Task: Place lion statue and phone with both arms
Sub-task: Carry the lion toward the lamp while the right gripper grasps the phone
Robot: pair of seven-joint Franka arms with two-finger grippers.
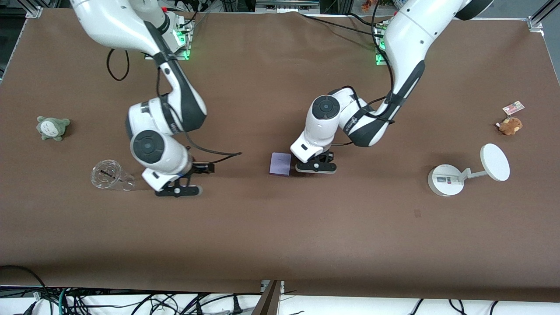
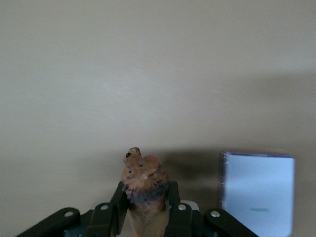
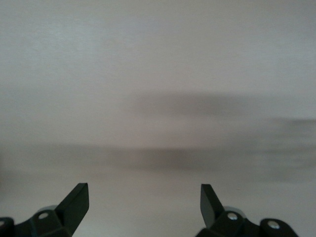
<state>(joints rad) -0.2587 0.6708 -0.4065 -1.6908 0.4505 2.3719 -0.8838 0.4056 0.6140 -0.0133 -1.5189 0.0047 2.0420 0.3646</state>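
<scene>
Counter (image 1: 280, 227): brown sheet; a wide bare strip runs along the edge nearest the front camera, and there is more bare room in the middle between the two arm bases.
Phone (image 1: 280, 164): lies flat near the middle of the counter, just beside the left claw on the side toward the right arm's end; it also shows in the left wrist view (image 2: 256, 192), cut off by the picture's edge.
Lion statue (image 2: 144, 190): clamped between the left claw's fingers, head poking out past the tips; its lower body is hidden by the claw, and in the front view it cannot be made out.
Left claw (image 1: 316, 166): closed on the lion statue, low at the counter; the arm bends down from its base, wrist folded toward the middle.
Right claw (image 1: 177, 190): spread wide with nothing in it (image 3: 144, 202), over bare counter just beside a clear cup (image 1: 109, 176); the arm is moving, elbow bent.
Grey-green plush (image 1: 52, 127): near the edge at the right arm's end.
White stand (image 1: 468, 171): toward the left arm's end, well apart from both claws.
Brown plush (image 1: 510, 125): near that end's edge, a tag (image 1: 512, 107) just beside it.
</scene>
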